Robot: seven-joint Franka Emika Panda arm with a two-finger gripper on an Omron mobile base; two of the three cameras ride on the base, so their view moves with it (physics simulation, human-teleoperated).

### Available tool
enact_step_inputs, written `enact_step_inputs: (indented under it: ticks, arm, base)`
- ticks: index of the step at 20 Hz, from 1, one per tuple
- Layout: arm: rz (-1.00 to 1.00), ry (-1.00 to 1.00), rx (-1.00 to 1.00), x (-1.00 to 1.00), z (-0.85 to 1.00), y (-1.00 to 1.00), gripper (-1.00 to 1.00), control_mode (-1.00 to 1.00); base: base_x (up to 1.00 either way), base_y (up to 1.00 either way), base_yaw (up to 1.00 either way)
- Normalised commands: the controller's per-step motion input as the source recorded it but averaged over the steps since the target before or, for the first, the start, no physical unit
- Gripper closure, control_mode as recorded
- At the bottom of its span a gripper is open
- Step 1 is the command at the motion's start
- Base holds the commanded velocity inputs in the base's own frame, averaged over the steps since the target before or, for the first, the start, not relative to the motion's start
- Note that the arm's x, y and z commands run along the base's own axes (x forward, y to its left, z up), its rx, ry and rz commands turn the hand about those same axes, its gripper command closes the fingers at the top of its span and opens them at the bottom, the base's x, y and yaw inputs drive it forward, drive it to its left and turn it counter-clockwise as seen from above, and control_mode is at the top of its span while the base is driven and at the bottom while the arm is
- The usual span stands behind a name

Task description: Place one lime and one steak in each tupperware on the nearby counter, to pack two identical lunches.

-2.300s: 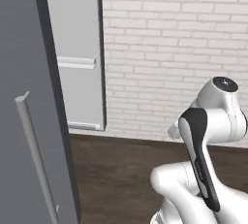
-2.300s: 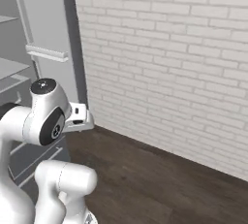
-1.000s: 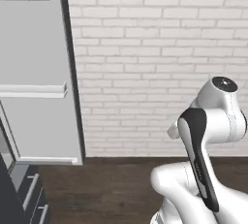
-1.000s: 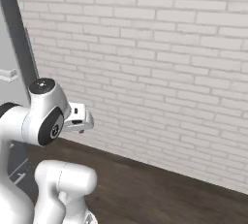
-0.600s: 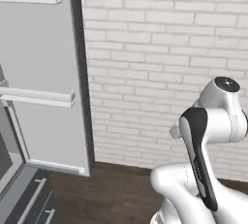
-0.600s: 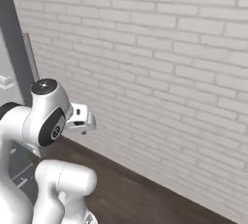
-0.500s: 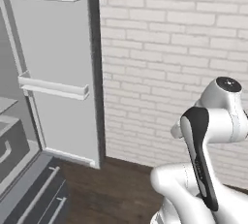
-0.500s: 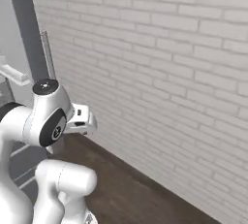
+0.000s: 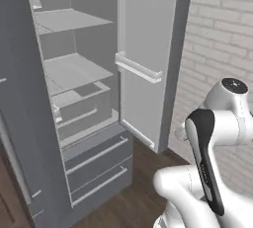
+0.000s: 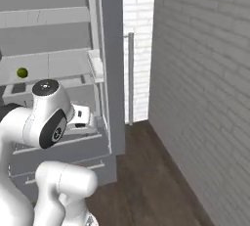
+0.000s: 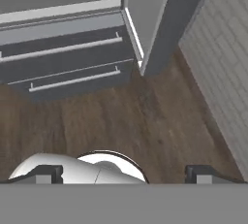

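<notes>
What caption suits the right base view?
White robot arm faces an open fridge, a lime on its shelf.

Matt grey fridge [image 9: 94,98], dark wood-plank floor [image 11: 145,121], rough whitewashed brick wall [image 10: 205,73], smooth green lime [image 10: 22,73].

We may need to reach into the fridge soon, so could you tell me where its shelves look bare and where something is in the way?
The two upper shelves look bare in the left base view, bordered by the fridge's back wall and the open door. A lime sits on a shelf in the right base view. Below, the drawers are shut. The gripper is open.
</notes>
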Motion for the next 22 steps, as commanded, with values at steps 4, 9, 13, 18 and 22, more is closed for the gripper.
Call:
enact_step_inputs:
  ticks: [4, 9, 13, 18, 22]
  arm:
    - [0.00, 0.00, 0.00, 0.00, 0.00, 0.00, -1.00, 1.00]
    - [0.00, 0.00, 0.00, 0.00, 0.00, 0.00, -1.00, 1.00]
    - [0.00, 0.00, 0.00, 0.00, 0.00, 0.00, -1.00, 1.00]
    - [0.00, 0.00, 0.00, 0.00, 0.00, 0.00, -1.00, 1.00]
    - [0.00, 0.00, 0.00, 0.00, 0.00, 0.00, -1.00, 1.00]
  base:
    - [0.69, -0.04, 0.78]
    - [0.74, -0.38, 0.63]
    - [0.46, -0.23, 0.49]
    - [0.26, -0.02, 0.39]
    - [0.36, -0.14, 0.37]
